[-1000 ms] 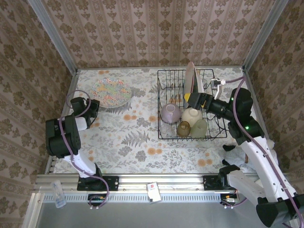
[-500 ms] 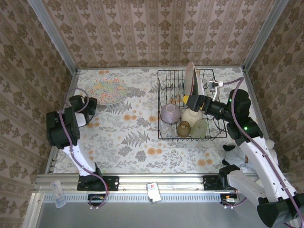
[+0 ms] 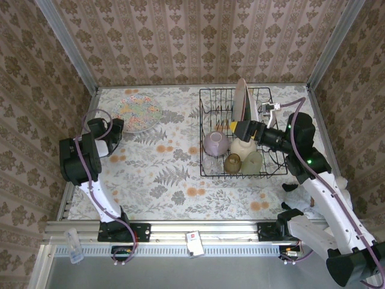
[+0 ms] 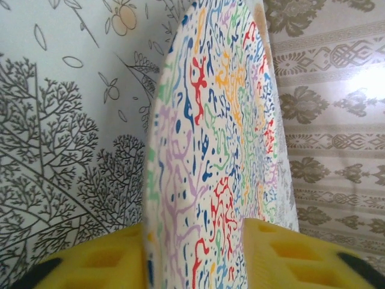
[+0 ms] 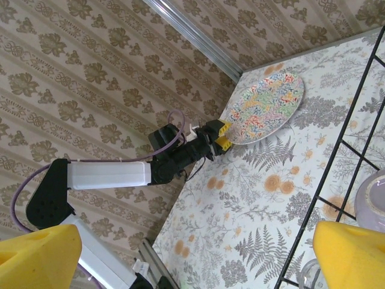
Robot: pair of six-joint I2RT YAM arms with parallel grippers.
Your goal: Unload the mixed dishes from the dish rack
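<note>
The pastel floral plate (image 3: 139, 112) lies flat on the table at the far left, seen close up in the left wrist view (image 4: 216, 150). My left gripper (image 3: 114, 129) is at its near rim, open, with the rim still between the yellow fingers (image 4: 283, 253). The black wire dish rack (image 3: 201, 132) stands at the right. It holds an upright cream plate (image 3: 243, 99), a lavender bowl (image 3: 215, 143), a cream cup (image 3: 242, 147), an amber cup (image 3: 233, 162) and a pale-green cup (image 3: 252, 161). My right gripper (image 3: 234, 127) hovers open over the rack, holding nothing.
Patterned walls and aluminium posts close in the table on three sides. In the right wrist view the left arm (image 5: 108, 174) reaches along the left wall to the plate (image 5: 264, 108). Floral tablecloth (image 3: 168, 174) lies bare between plate and rack.
The left jaws have opened off the floral plate, which now lies a little farther back. The right gripper has drifted slightly left over the rack.
</note>
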